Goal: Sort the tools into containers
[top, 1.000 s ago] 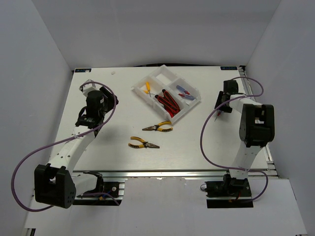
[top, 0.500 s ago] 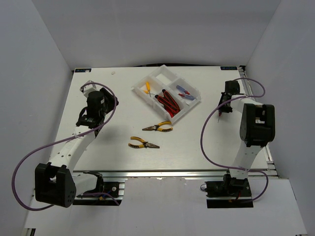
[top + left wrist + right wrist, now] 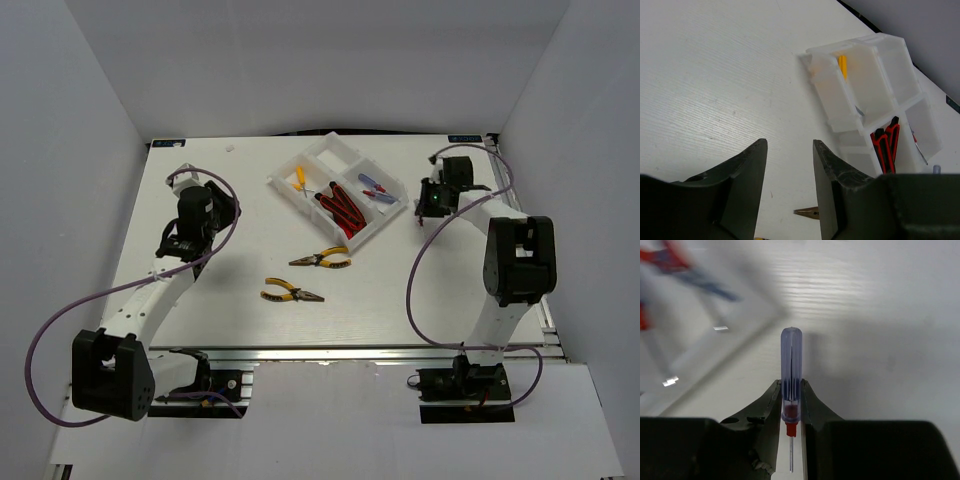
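Observation:
The white four-compartment tray sits at the table's back middle. It holds two red-and-black knives, blue and red screwdrivers and a small yellow-handled tool. Two yellow-handled pliers lie on the table in front of it. My right gripper hovers just right of the tray, shut on a blue-handled screwdriver. My left gripper is open and empty, left of the tray. The left wrist view shows the tray, the knives and a pliers tip.
Grey walls enclose the table on the left, back and right. Purple cables loop from both arms. The tray's corner wall shows blurred in the right wrist view, left of and beyond the held screwdriver.
My right gripper has moved left and towards the back, from the table's right edge to the tray's right corner, with the screwdriver in it. The left arm has barely moved.

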Controlling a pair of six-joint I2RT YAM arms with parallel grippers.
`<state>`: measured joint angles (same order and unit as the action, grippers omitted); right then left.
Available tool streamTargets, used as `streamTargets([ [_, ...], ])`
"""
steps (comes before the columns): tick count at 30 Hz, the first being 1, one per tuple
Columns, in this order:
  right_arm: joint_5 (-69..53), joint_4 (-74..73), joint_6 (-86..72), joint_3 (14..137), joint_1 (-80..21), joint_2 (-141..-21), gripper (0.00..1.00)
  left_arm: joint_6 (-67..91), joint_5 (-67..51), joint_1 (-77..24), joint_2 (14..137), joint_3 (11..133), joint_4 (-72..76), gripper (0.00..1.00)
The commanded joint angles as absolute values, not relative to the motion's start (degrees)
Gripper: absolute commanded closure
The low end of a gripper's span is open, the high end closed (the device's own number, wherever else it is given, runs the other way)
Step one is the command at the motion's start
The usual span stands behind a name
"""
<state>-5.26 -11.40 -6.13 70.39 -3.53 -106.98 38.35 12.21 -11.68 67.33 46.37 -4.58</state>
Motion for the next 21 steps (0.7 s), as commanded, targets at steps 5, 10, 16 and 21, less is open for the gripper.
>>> streamTargets([
  [5, -31.39, -14.33, 16.87, 85.67, -7.47, -106.6, 1.0, 33.75, 7.12, -11.34, 67.41, 45.27, -0.71, 0.5],
  [10, -31.12, -20.29, 20.65, 98.24, -9.84, -114.6, 1.0, 30.59, 4.4, -11.25, 66.71, 44.47, 1.58, 0.49],
  [16, -29.8, -21.01, 20.92, 105.2, -11.69, -121.2, 0.92, 28.22, 2.38, -11.25, 66.8, 44.12, 2.64, 0.49],
  [21, -28.92, -19.42, 20.04, 105.82, -12.48, -123.22, 0.77, 27.6, 1.32, -11.16, 66.97, 44.03, 3.08, 0.49],
])
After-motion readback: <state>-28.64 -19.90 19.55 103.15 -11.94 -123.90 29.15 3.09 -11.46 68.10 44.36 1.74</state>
